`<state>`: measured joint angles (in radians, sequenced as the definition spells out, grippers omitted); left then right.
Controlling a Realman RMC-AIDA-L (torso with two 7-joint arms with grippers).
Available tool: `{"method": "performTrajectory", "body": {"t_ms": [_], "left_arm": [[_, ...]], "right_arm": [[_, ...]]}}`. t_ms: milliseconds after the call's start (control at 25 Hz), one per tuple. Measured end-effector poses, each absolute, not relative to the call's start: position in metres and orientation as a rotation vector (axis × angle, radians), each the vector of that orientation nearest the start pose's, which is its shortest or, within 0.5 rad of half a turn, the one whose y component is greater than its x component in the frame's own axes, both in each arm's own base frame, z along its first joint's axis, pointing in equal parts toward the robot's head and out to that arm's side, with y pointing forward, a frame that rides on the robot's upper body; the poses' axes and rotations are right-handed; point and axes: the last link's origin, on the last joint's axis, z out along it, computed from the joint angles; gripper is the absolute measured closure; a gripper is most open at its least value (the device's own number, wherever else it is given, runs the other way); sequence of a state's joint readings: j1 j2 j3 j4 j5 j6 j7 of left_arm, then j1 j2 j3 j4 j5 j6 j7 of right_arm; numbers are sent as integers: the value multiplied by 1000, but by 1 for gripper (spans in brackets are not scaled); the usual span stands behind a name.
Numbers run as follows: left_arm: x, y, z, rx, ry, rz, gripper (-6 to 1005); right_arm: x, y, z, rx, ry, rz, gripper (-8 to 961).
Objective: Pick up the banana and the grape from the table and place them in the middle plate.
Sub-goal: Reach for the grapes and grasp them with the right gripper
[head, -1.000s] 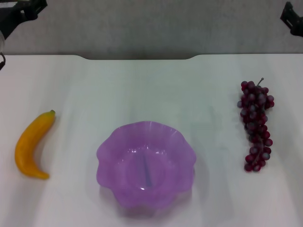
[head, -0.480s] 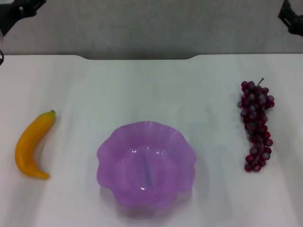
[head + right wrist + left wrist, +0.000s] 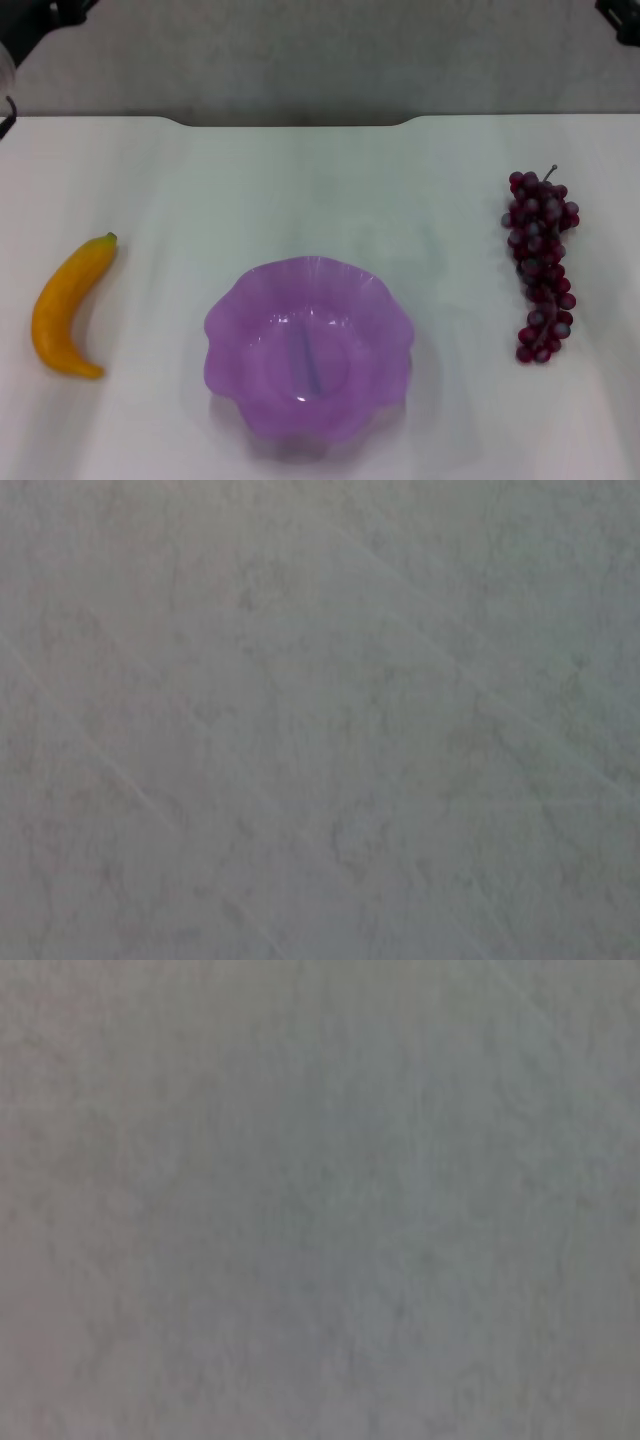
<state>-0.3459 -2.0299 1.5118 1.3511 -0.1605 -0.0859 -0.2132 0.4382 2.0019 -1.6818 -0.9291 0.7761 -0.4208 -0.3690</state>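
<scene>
middle plate (image 3: 309, 350) at 6 o'clock on table (image 3: 300, 190) | banana (image 3: 68, 305) at 9 | grape (image 3: 540, 265) at 3

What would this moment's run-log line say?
banana: on table, left of plate | grapes: on table, right of plate | plate: empty | arms: at far corners, nothing held

Left arm (image 3: 40, 22) raised at the far left corner of the head view, only a dark piece of it showing past the table's far edge. Right arm (image 3: 622, 18) likewise up at the far right corner, a small dark part in view. Fingers of neither gripper visible from the head or from either wrist camera.
</scene>
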Motion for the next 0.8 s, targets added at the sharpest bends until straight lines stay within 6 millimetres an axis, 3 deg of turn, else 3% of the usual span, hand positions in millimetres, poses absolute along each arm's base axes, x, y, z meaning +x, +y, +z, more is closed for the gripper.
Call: {"method": "performTrajectory", "body": {"t_ms": [360,800], "left_arm": [[-197,422,97,-1587,-679,-635,195],[-196,424,96,-1593,-675,-624,195]], "right_arm": [[244,435,58,-1554,620,549,71],[268,443,86,-1657,975,400,70]]}}
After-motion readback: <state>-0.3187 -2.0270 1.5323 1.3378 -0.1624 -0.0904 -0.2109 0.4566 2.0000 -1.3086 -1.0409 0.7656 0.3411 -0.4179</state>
